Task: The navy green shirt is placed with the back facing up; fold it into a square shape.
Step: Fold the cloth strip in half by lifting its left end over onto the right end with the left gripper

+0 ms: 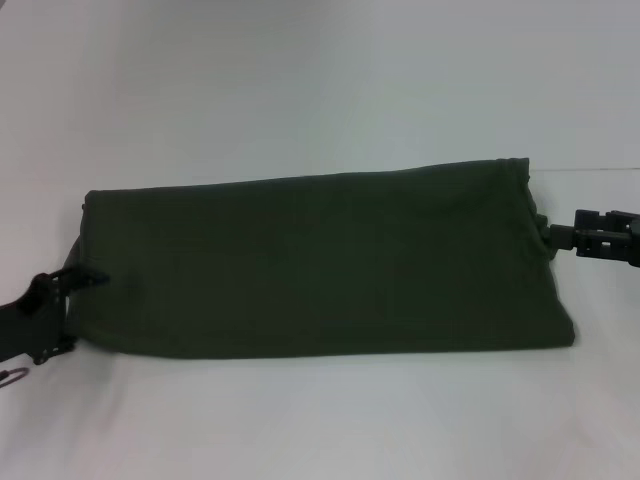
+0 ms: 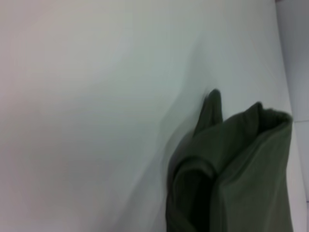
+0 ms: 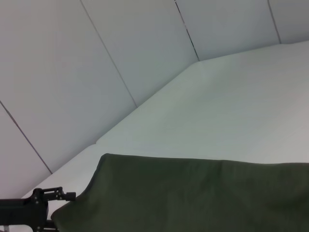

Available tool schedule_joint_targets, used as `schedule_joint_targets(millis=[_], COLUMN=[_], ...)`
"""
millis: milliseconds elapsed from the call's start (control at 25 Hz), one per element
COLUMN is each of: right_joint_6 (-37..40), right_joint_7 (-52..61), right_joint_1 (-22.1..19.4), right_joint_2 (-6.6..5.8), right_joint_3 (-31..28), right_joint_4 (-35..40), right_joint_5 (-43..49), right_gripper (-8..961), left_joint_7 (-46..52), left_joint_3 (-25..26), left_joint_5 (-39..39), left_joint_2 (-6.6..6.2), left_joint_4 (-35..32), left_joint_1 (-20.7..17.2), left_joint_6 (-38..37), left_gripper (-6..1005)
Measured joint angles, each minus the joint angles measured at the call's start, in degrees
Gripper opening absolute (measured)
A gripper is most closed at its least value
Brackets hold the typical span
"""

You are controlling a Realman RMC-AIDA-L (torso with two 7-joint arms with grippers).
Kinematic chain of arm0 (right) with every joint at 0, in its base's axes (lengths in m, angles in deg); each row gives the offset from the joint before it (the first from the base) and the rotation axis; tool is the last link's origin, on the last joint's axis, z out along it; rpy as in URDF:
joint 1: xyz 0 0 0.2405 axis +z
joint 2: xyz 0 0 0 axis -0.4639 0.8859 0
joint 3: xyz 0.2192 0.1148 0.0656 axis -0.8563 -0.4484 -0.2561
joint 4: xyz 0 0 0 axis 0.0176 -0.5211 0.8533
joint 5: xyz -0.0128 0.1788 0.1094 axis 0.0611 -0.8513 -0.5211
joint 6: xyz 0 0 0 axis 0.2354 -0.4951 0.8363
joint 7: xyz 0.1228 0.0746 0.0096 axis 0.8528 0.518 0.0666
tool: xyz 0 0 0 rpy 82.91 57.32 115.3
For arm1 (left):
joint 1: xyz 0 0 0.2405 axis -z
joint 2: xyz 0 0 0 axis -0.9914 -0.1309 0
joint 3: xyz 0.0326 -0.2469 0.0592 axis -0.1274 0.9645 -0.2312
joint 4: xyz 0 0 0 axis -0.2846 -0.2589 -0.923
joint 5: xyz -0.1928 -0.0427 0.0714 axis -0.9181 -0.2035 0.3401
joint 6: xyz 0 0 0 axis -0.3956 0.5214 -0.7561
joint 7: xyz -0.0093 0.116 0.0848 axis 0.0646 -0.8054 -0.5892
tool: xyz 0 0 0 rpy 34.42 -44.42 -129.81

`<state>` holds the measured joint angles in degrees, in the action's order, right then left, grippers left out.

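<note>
Shirt (image 1: 320, 265) folded into long band; left gripper (image 1: 88, 279) pinching left end, right gripper (image 1: 556, 237) pinching right end.

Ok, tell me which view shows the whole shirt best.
The head view: the navy green shirt lies there as one long folded band, both ends visible, with the left gripper and right gripper at them. The left wrist view catches only a bunched end; the right wrist view shows only part of its surface.

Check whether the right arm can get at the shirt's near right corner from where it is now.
Probably yes. The right tool sits at the navy green shirt by its right edge, and bare table lies between it and that corner.
</note>
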<state>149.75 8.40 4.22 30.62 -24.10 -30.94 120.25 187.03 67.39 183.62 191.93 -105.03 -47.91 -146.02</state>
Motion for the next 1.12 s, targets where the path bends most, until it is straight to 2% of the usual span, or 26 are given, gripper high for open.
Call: schedule_joint_targets(millis=[1120], right_joint_6=[0.24], right_joint_7=[-0.05], right_joint_1=[-0.24], right_joint_2=[0.04], right_joint_3=[0.05], right_joint_4=[0.30], right_joint_5=[0.03], right_gripper=[902], left_joint_7=[0.01], left_joint_3=[-1.87], left_joint_5=[-1.23], left_joint_2=[0.01], left_joint_4=[0.14], left_joint_1=[-0.16], left_joint_6=[-0.66], left_gripper=[660])
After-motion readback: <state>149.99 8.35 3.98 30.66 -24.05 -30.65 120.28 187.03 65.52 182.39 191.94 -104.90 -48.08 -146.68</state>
